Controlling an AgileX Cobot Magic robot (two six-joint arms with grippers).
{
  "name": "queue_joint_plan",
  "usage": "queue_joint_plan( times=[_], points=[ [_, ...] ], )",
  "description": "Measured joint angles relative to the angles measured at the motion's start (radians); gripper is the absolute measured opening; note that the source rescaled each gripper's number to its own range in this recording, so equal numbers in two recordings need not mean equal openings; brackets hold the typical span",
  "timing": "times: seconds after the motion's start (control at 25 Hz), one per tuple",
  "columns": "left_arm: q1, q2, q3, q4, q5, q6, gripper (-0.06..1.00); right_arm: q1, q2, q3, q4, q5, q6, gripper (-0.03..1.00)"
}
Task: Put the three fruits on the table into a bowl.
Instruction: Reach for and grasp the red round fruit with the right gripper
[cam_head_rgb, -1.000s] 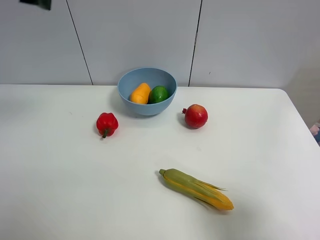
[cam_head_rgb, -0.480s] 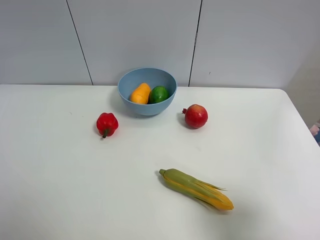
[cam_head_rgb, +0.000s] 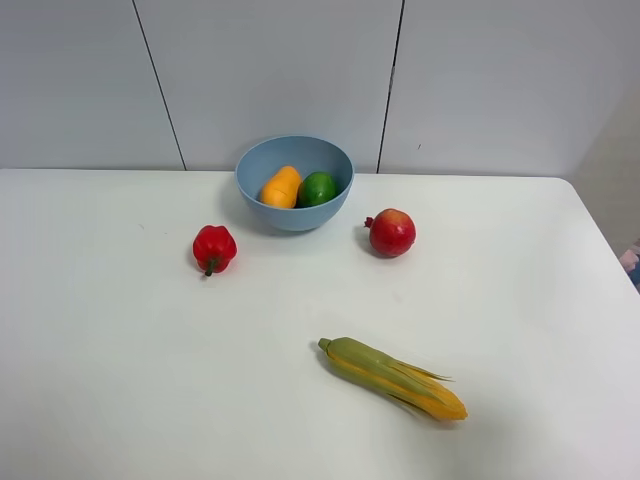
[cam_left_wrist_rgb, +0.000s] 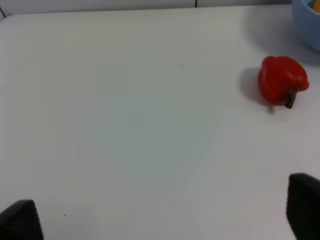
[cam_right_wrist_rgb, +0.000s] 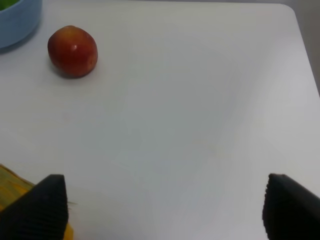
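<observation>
Mango (cam_head_rgb: 281, 187) and lime (cam_head_rgb: 318, 188) side by side inside light-blue bowl (cam_head_rgb: 294, 215) at white counter (cam_head_rgb: 120, 380) rear, pomegranate (cam_head_rgb: 392, 232) on counter just right of bowl, not touching it; jaws of left gripper (cam_left_wrist_rgb: 162, 215) and right gripper (cam_right_wrist_rgb: 165, 205) released, spread wide, over counter.

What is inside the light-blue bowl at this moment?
Inside the bowl lie the mango and the lime, side by side. The near wall and the fruits cover the bowl's floor, so anything beneath them cannot be seen.
</observation>
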Motion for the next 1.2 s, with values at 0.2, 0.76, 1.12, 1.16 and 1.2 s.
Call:
queue_joint_plan(
  times=[0.2, 0.76, 1.12, 1.16, 1.2],
  points=[
    [-0.019, -0.044, 0.025, -0.029, 0.067, 0.001, 0.98, 0.000, 0.000, 0.000, 0.000, 0.000, 0.000, 0.39],
    [-0.047, -0.161, 0.026, -0.033, 0.081, 0.001, 0.98, 0.000, 0.000, 0.000, 0.000, 0.000, 0.000, 0.39],
    [-0.079, -0.161, 0.026, -0.033, 0.081, 0.004, 0.98, 0.000, 0.000, 0.000, 0.000, 0.000, 0.000, 0.39],
    [-0.079, -0.161, 0.026, -0.033, 0.081, 0.004, 0.98, 0.000, 0.000, 0.000, 0.000, 0.000, 0.000, 0.39],
    [-0.079, -0.161, 0.026, -0.033, 0.081, 0.004, 0.99, 0.000, 0.000, 0.000, 0.000, 0.000, 0.000, 0.39]
  ],
)
